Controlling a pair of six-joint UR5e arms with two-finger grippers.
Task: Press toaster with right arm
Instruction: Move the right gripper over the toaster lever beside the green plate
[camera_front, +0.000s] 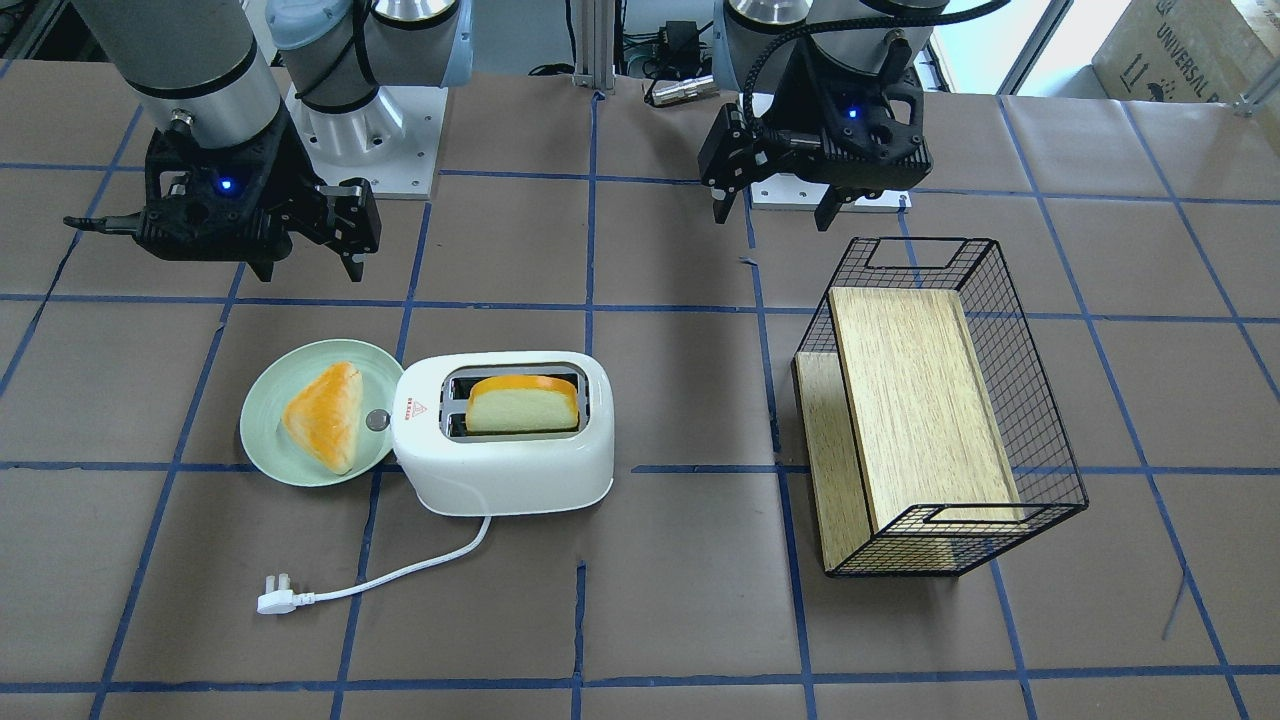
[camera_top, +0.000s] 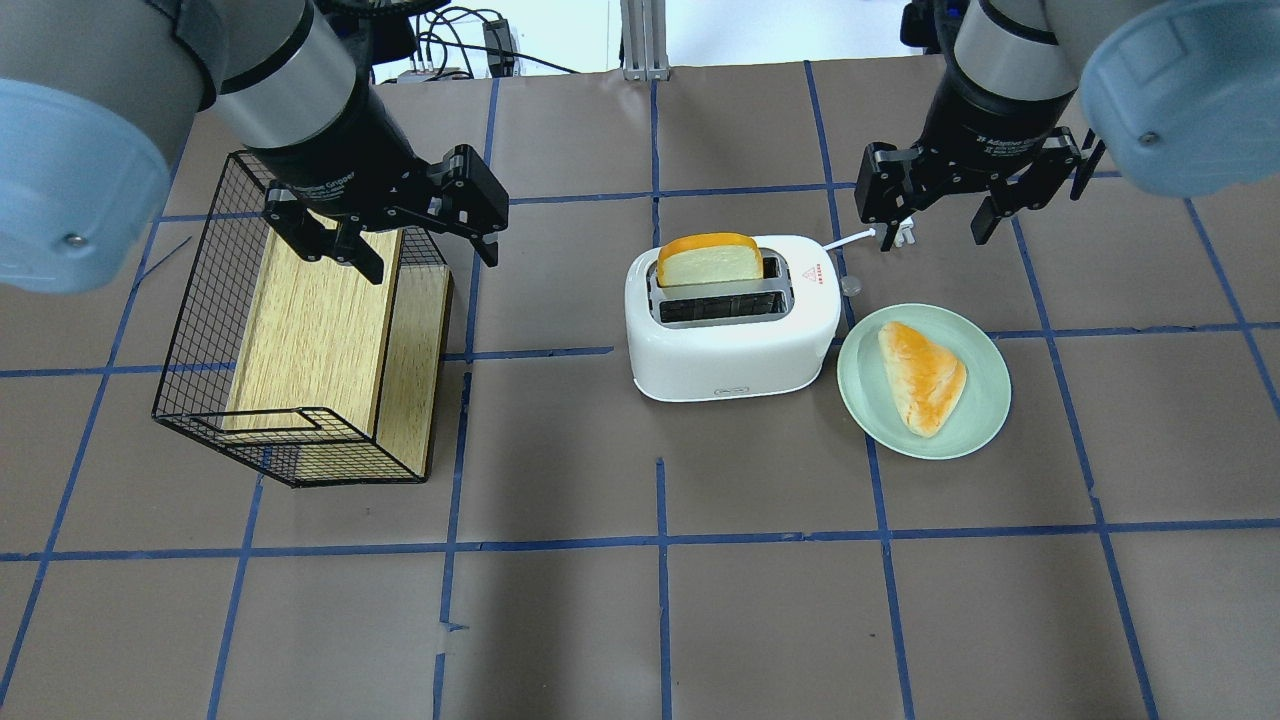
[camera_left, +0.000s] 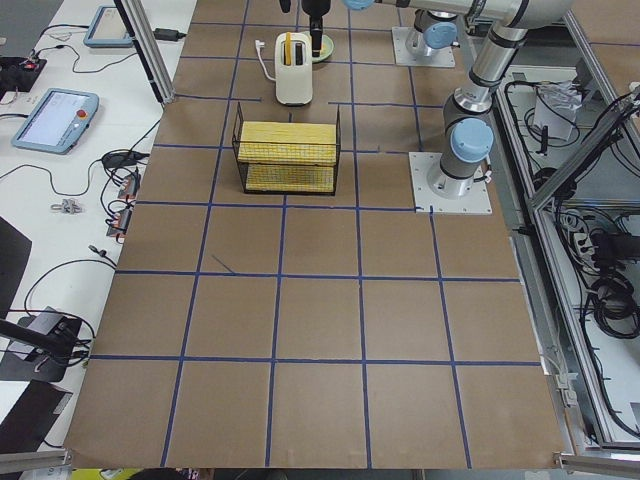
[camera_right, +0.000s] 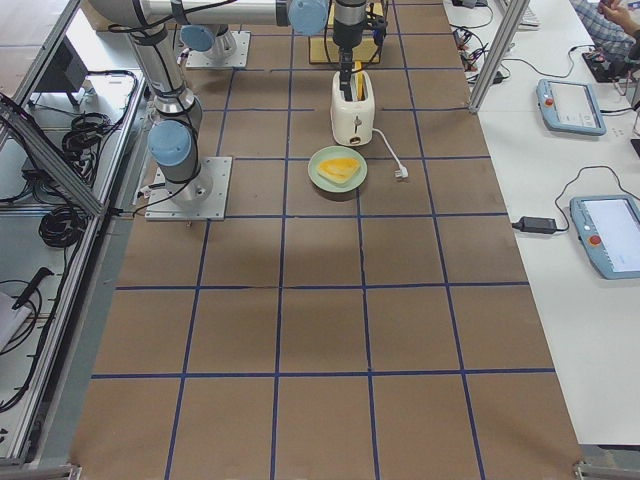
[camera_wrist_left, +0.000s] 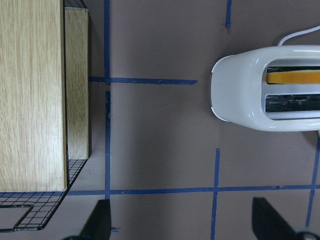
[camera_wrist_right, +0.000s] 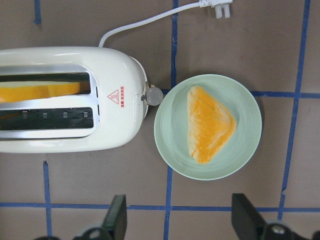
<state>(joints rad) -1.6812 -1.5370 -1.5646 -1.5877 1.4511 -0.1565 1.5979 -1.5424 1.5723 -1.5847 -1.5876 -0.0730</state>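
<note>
The white toaster (camera_front: 505, 470) stands mid-table with a bread slice (camera_front: 522, 405) upright in one slot. It also shows in the overhead view (camera_top: 735, 340) and in the right wrist view (camera_wrist_right: 70, 135). Its grey knob (camera_wrist_right: 154, 96) sits at the end facing the plate. My right gripper (camera_front: 308, 268) is open and empty. It hovers high above the table on the robot's side of the plate and the toaster's knob end, apart from both, and also shows in the overhead view (camera_top: 933, 232). My left gripper (camera_front: 775, 215) is open and empty, high on the robot's side of the gap between the basket and the toaster.
A pale green plate (camera_front: 265, 440) with a triangular bread piece (camera_front: 325, 415) touches the toaster's knob end. The white cord and plug (camera_front: 275, 600) lie on the operators' side. A black wire basket (camera_front: 1040, 400) holding wooden boards lies on the left arm's side.
</note>
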